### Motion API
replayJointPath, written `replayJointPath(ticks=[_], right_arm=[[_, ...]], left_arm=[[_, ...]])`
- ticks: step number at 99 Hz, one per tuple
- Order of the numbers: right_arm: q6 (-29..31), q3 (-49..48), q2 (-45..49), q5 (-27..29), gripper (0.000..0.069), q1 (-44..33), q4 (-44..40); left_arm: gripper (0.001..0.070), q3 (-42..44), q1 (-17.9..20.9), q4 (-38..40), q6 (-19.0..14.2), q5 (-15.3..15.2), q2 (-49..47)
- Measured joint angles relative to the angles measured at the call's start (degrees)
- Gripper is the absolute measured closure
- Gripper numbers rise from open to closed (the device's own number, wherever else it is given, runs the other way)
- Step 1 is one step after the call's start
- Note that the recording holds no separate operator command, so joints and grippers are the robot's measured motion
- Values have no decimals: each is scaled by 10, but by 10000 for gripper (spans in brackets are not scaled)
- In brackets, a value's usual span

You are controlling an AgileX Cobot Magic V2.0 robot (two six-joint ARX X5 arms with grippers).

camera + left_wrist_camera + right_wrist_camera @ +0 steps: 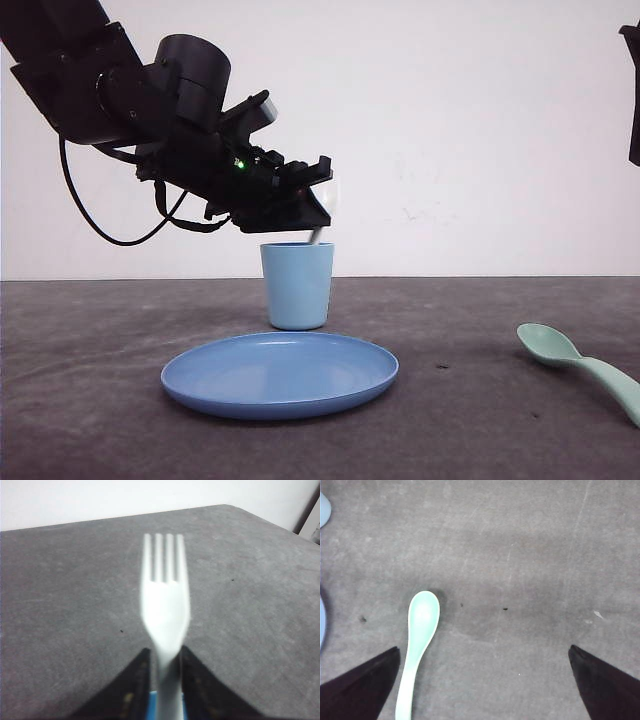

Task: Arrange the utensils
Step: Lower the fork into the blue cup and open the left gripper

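Left tool [312, 208] clamped on fork [165, 605], handle end inside the cup [297, 285]. Right tool [482, 680] spread wide, holding nothing, above spoon [420, 640] lying on tabletop [480, 330] right of plate [280, 374]; bare tabletop between them.

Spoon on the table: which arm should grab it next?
Right. Its open gripper hangs above the spoon, fingers spread beside the handle. The left gripper is shut on the fork over the cup.
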Motion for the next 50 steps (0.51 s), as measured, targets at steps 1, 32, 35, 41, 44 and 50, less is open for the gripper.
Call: replayJointPath(ticks=[1, 32, 35, 41, 44, 50], right_arm=[[0, 0, 0, 0, 11, 0, 0], [0, 0, 0, -1, 11, 0, 0], [0, 0, 0, -2, 11, 0, 0], [1, 0, 0, -2, 11, 2, 0], [2, 0, 0, -2, 11, 4, 0], [4, 0, 0, -1, 11, 13, 0]], left_arm=[[547, 0, 0, 0, 0, 0, 0], [414, 0, 0, -49, -4, 3, -32], [414, 0, 0, -61, -4, 3, -47], [414, 0, 3, -82, -9, 3, -82], [414, 0, 5, -94, -13, 3, -102], [414, 0, 10, -122, -18, 4, -145]])
